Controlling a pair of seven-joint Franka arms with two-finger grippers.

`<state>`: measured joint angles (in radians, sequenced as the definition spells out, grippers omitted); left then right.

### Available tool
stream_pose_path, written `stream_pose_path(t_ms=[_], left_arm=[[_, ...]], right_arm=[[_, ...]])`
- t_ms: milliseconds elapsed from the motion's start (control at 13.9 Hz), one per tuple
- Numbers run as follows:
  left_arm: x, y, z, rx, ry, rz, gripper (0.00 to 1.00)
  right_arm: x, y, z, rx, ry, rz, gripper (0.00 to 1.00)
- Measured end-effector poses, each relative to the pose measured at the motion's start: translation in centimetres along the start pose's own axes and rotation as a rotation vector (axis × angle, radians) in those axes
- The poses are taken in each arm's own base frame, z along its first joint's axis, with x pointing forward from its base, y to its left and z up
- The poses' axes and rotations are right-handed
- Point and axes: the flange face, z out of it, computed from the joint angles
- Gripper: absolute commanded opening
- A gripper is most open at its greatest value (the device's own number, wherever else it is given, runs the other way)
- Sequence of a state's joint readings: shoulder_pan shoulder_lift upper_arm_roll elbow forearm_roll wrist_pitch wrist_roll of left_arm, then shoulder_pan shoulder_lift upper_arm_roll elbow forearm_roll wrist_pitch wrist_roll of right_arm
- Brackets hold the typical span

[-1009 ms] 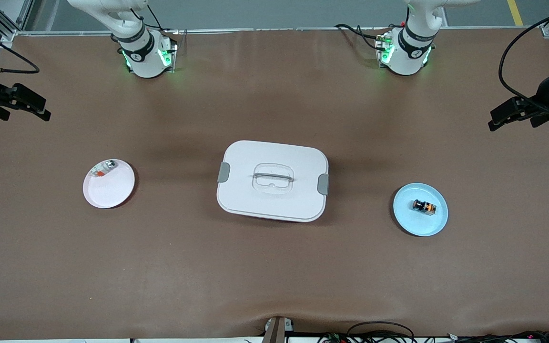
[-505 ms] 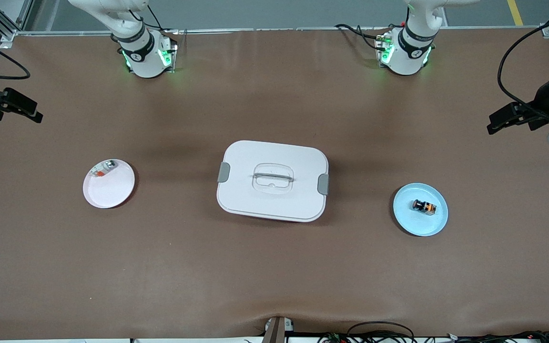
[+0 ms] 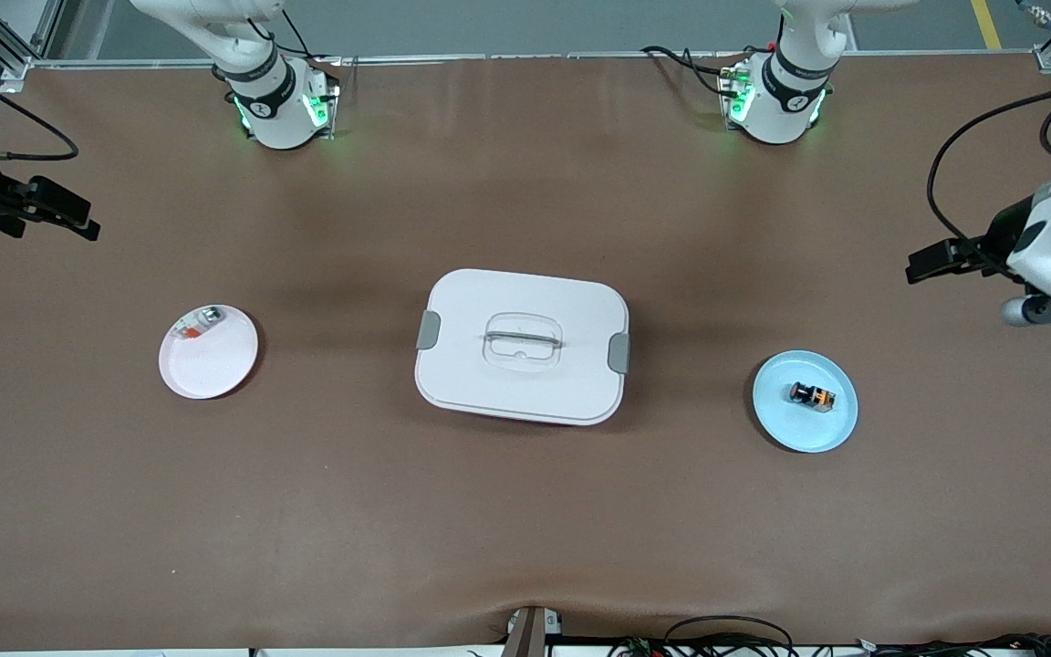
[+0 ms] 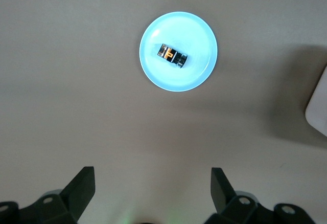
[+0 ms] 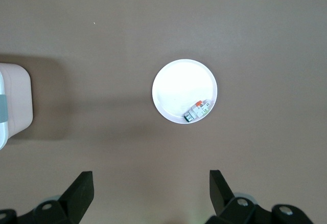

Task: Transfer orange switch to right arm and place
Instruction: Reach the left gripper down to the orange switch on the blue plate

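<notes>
1. Brown matting, matte and slightly rippled along its nearest edge, covers the desk point(image 3: 525, 511) and gives a plain, non-slip base for small parts.
2. Nearest the front camera of the objects, a glossy pale blue plate point(image 3: 831, 429) lies toward the left arm's end. The orange switch point(image 3: 811, 395), a stubby orange body with a round black cap, lies on its side in the plate, untouched. The shallow rim probably keeps it from rolling off.
3. At mid-desk sits a white rounded-rectangle box point(image 3: 522, 345), smooth plastic with grey side clips and a recessed handle; it is a likely placement target.
4. Toward the right arm's end, a white plate point(image 3: 206, 365) holds a small silvery-clear piece point(image 3: 197, 323) with a red bit against its rim.
5. The left gripper point(image 3: 931, 263) hovers over bare desk near the blue plate, fingers spread, holding nothing; judged ready to descend for pickup.
6. The right gripper point(image 3: 78, 219) waits over the desk's edge, fingers likewise spread and empty, awaiting handover.
</notes>
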<state>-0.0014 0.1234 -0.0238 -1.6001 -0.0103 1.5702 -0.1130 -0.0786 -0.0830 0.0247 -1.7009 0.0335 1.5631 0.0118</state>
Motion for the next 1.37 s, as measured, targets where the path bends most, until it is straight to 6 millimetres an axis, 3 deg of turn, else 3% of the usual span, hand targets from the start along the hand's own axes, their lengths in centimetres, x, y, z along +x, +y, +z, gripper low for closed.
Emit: stream_pose_path(t_ms=[505, 1081, 1370], left_arm=[[3.3, 0.2, 6.7, -0.002, -0.003, 0.166, 1.00], [4.1, -0.3, 17.0, 0.015, 0.059, 0.347, 1.00], [5.4, -0.8, 20.8, 0.024, 0.065, 0.422, 1.00]], right_arm=[[-0.1, 0.5, 0.9, 0.001, -0.014, 0.009, 1.00], [-1.5, 0.5, 0.9, 0.000, 0.014, 0.009, 1.00], [-1.6, 0.5, 0.6, 0.000, 0.021, 0.010, 1.00]])
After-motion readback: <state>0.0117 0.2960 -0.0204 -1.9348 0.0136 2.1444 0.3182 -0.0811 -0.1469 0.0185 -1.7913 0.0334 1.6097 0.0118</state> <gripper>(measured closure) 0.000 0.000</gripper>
